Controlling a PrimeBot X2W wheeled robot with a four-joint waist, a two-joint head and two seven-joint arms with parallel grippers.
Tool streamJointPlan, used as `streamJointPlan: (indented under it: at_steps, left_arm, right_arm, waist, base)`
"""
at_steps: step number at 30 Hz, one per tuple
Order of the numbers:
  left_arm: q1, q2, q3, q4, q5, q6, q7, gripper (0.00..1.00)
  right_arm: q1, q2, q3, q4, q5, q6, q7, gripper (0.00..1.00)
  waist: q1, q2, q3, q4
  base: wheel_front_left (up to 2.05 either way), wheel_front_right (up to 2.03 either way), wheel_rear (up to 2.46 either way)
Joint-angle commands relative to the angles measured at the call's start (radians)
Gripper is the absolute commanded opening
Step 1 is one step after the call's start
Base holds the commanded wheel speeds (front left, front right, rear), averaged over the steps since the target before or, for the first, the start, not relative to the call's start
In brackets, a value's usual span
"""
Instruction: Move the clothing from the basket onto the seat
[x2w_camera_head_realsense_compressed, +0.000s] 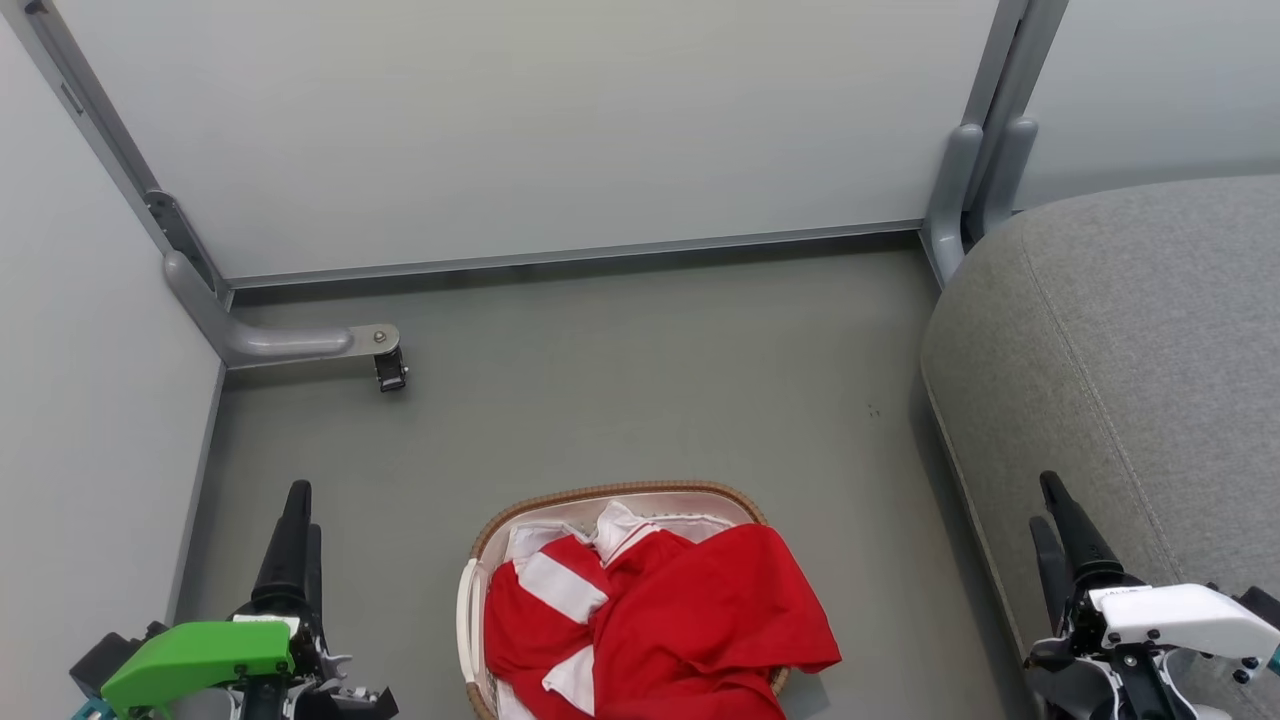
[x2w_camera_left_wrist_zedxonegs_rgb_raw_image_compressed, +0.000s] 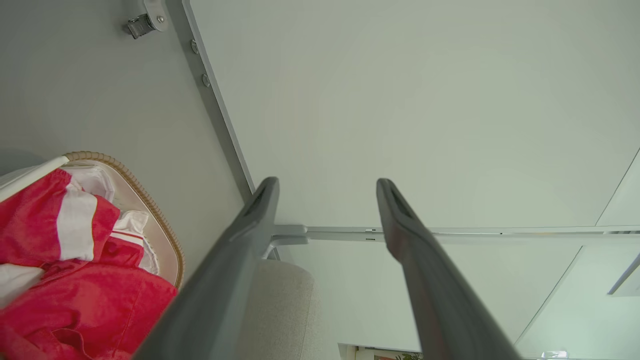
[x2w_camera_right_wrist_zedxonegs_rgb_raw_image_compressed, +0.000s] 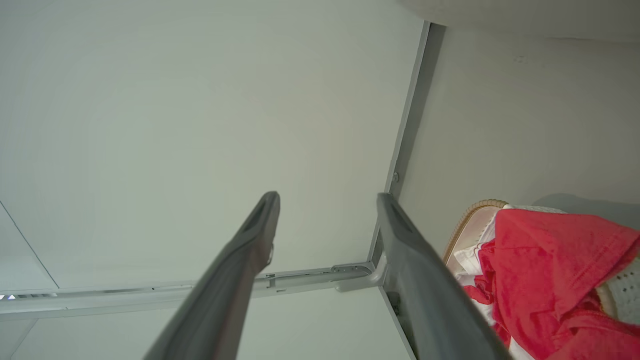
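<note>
1. The red-and-white clothing (x2w_camera_head_realsense_compressed: 690, 610) lies heaped in the basket (x2w_camera_head_realsense_compressed: 620, 490) on the floor (x2w_camera_head_realsense_compressed: 620, 380), with one red fold draped over the rim on the side nearest the grey seat (x2w_camera_head_realsense_compressed: 1130, 330).
2. The left claw (x2w_camera_head_realsense_compressed: 300, 510) and the right claw (x2w_camera_head_realsense_compressed: 1044, 500) hover on either side of the basket, fingers apart, gripping nothing.

The left tool (x2w_camera_left_wrist_zedxonegs_rgb_raw_image_compressed: 327, 183) stands spread wide; the right tool (x2w_camera_right_wrist_zedxonegs_rgb_raw_image_compressed: 327, 196) likewise.

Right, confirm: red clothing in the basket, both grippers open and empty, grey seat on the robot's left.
One thing is wrong: the head view shows the seat on the robot's right, not its left. The clothing is in the basket, and the left gripper and right gripper are open and empty.
</note>
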Motion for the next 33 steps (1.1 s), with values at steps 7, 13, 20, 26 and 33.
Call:
streamJointPlan:
  at_steps: [7,13,20,26,33]
  left_arm:
    - [-0.013,0.005,-0.015,-0.055,0.141,0.011,-0.041,1.00]
    - [-0.004,0.005,-0.028,-0.088,0.253,0.027,-0.065,1.00]
    - [0.013,0.006,-0.047,-0.109,0.378,0.043,-0.091,1.00]
    - [0.022,0.007,-0.069,-0.118,0.494,0.049,-0.112,1.00]
    - [0.032,0.007,-0.090,-0.121,0.618,0.061,-0.134,1.00]
  right_arm:
    - [-0.005,-0.007,-0.013,-0.062,-0.179,0.000,-0.041,1.00]
    - [0.000,-0.008,-0.010,-0.096,-0.279,0.000,-0.066,1.00]
    - [0.012,-0.009,0.000,-0.125,-0.402,0.000,-0.092,1.00]
    - [0.019,-0.010,0.026,-0.140,-0.537,0.000,-0.112,1.00]
    - [0.027,-0.011,0.058,-0.139,-0.686,0.000,-0.135,1.00]
  waist:
    - [0.0000,-0.0001,0.001,0.001]
    - [0.0000,-0.0001,0.001,0.001]
    - [0.0000,-0.0001,-0.001,0.003]
    - [0.0000,-0.0001,-0.002,0.004]
    - [0.0000,-0.0001,-0.003,0.005]
  base:
    - [0.00,0.00,0.00]
    - [0.00,0.00,0.00]
    - [0.00,0.00,0.00]
    - [0.00,0.00,0.00]
    - [0.00,0.00,0.00]
